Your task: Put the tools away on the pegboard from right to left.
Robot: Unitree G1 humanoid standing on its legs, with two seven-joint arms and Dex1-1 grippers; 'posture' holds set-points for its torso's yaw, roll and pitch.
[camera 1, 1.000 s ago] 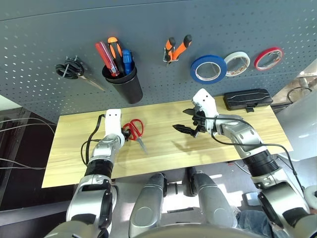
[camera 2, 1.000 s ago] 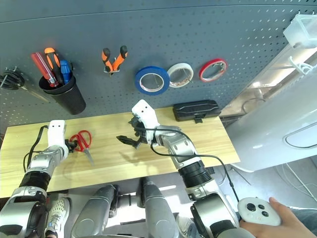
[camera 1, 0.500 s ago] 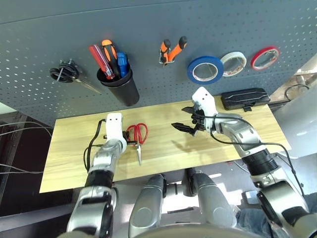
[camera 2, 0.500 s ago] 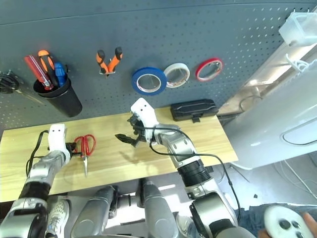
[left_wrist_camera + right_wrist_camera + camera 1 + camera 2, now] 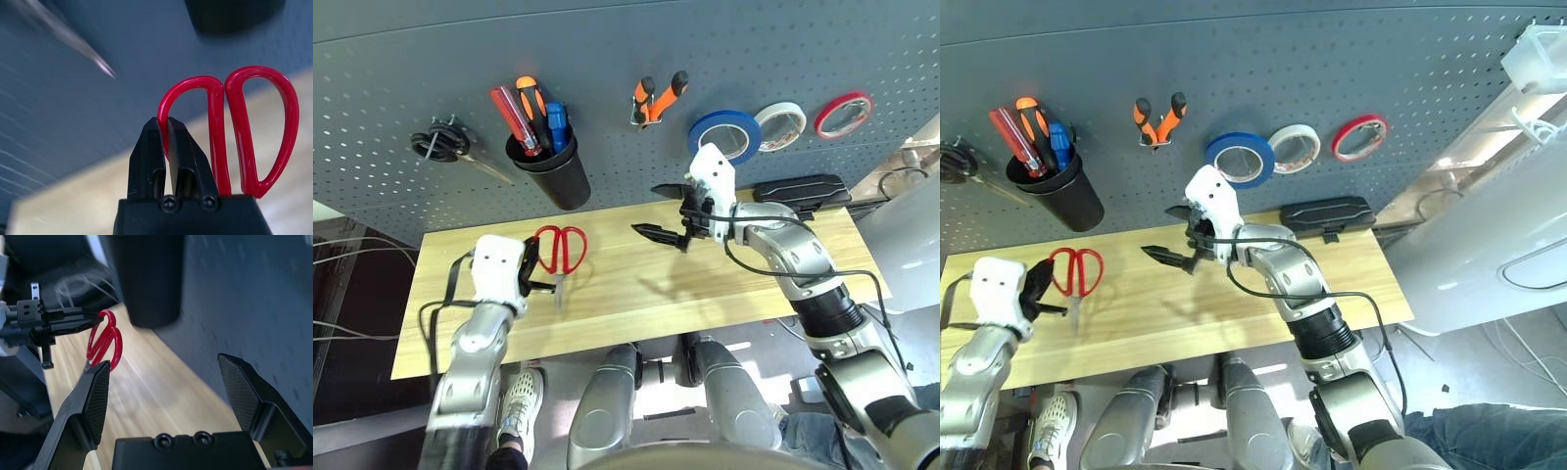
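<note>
Cup (image 5: 551, 172) left of pliers (image 5: 657, 95)

We log colours: scissors (image 5: 558, 251) red handles | pegboard (image 5: 607, 59) grey-blue w/ regular hole grid | cup (image 5: 551, 172) blk | pliers (image 5: 654, 98) orange+blk | tape rolls: blue (image 5: 723, 136), white (image 5: 780, 125), red (image 5: 843, 115) | table (image 5: 626, 294) light wood

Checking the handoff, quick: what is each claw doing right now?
Left claw: shut on one handle loop of the red-handled scissors, lifted off the table.
Right claw: open, empty.
</note>
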